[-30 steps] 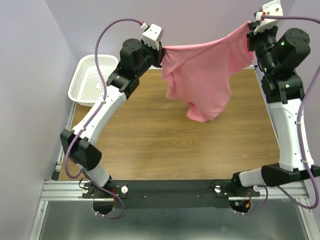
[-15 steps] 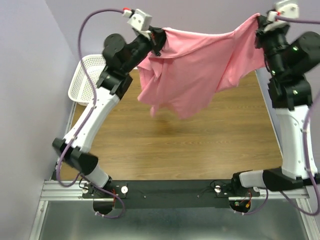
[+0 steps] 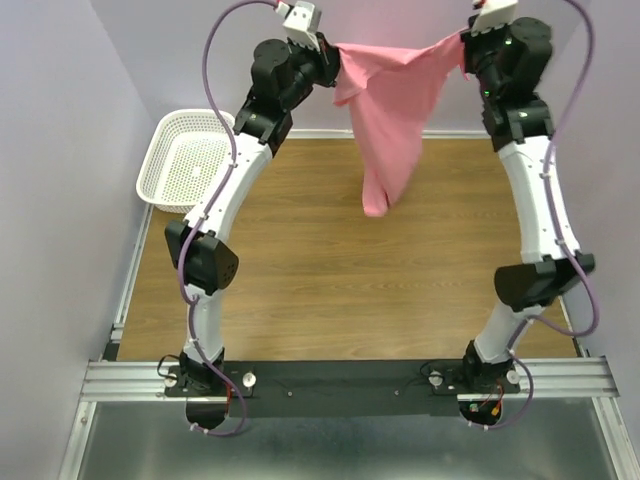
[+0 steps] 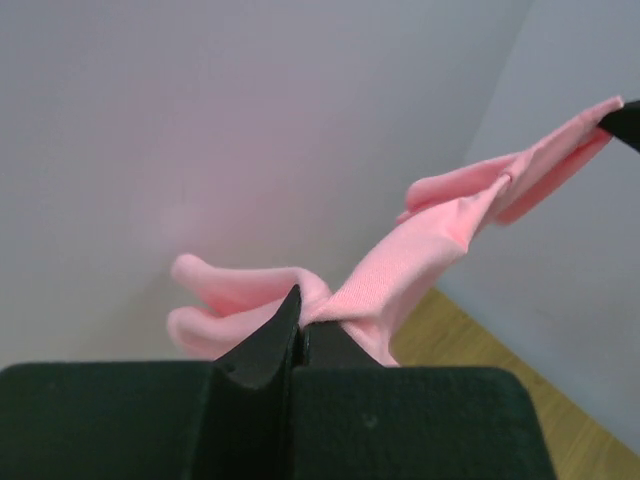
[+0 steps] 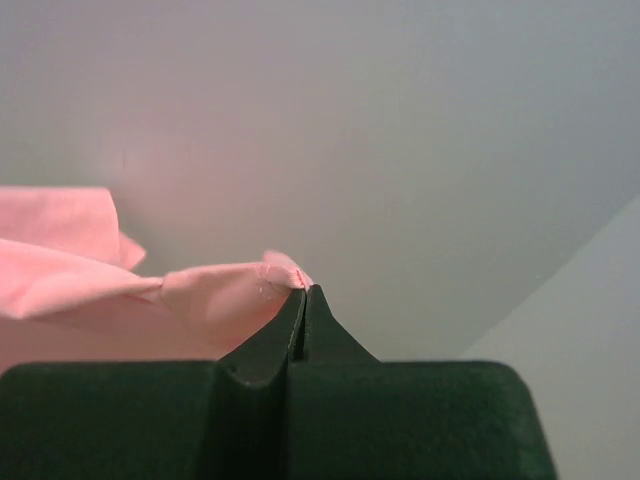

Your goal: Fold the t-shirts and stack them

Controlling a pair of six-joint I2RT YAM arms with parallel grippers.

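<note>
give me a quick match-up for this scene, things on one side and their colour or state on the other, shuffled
Things:
1. t-shirt
2. basket
3. left gripper
4. table

Colour or state:
a. white mesh, at the far left
b. brown wood
c. pink, hanging in the air
d. shut on a pinch of cloth

Pairs: 1-c, 2-a, 3-d, 4-b
</note>
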